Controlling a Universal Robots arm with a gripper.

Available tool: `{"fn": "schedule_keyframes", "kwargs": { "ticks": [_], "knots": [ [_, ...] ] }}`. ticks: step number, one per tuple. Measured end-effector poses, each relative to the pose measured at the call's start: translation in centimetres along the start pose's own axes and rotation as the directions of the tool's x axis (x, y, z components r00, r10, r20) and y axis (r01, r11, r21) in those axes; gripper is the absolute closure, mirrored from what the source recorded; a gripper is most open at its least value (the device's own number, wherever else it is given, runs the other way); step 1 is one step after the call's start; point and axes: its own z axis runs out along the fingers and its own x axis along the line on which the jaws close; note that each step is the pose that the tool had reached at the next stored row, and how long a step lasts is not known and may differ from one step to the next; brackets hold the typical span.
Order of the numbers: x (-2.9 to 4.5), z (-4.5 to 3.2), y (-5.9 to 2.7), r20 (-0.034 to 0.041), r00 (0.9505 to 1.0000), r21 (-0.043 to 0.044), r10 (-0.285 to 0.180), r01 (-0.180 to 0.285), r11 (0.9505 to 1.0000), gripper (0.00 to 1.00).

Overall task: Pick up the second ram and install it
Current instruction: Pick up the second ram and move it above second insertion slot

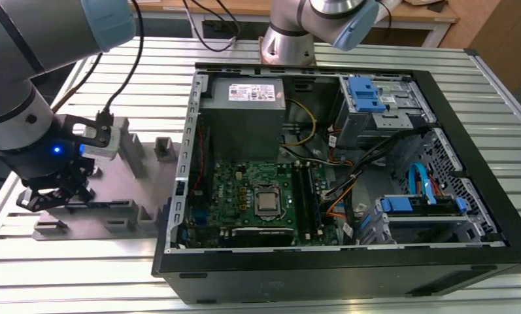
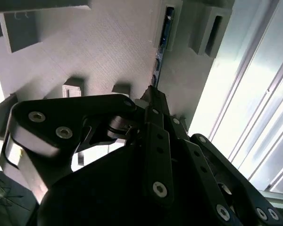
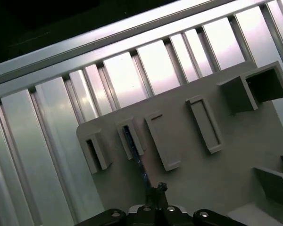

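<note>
The second ram (image 2: 162,42) is a thin stick standing on edge in the grey fixture plate (image 2: 99,47), its far end in a slotted post. In the first wrist view the ram (image 3: 134,150) runs from that post on the plate (image 3: 226,174) to my fingertips. My gripper (image 2: 153,96) has its fingers drawn together beside the ram's near end, and the tips (image 3: 156,189) hold nothing. In the exterior view my gripper (image 1: 55,199) is low over the fixture plate (image 1: 112,176), at the view's left of the open computer case (image 1: 330,268).
The case lies on its side with the motherboard (image 1: 242,190), its silver processor chip (image 1: 267,201) and long memory slots (image 1: 308,190) exposed. Cables and blue drive brackets (image 1: 365,95) fill its right half. A second arm's base (image 1: 286,39) stands behind. Tall posts (image 1: 164,149) rise from the plate.
</note>
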Motion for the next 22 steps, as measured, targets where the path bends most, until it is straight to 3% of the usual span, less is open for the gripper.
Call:
{"fn": "schedule_keyframes", "kwargs": {
  "ticks": [5, 10, 16, 22],
  "knots": [
    [0.00, 0.01, 0.00, -0.0025, 0.9977, -0.0018, -0.068, 0.068, 0.9977, 0.93],
    [0.00, 0.01, 0.00, -0.0048, 0.9920, -0.0035, -0.126, 0.126, 0.9920, 0.93],
    [0.00, 0.01, 0.00, -0.0072, 0.9810, -0.0057, -0.194, 0.194, 0.9810, 0.93],
    [0.00, 0.02, 0.00, -0.0094, 0.9656, -0.0080, -0.260, 0.260, 0.9656, 0.93]
  ]
}}
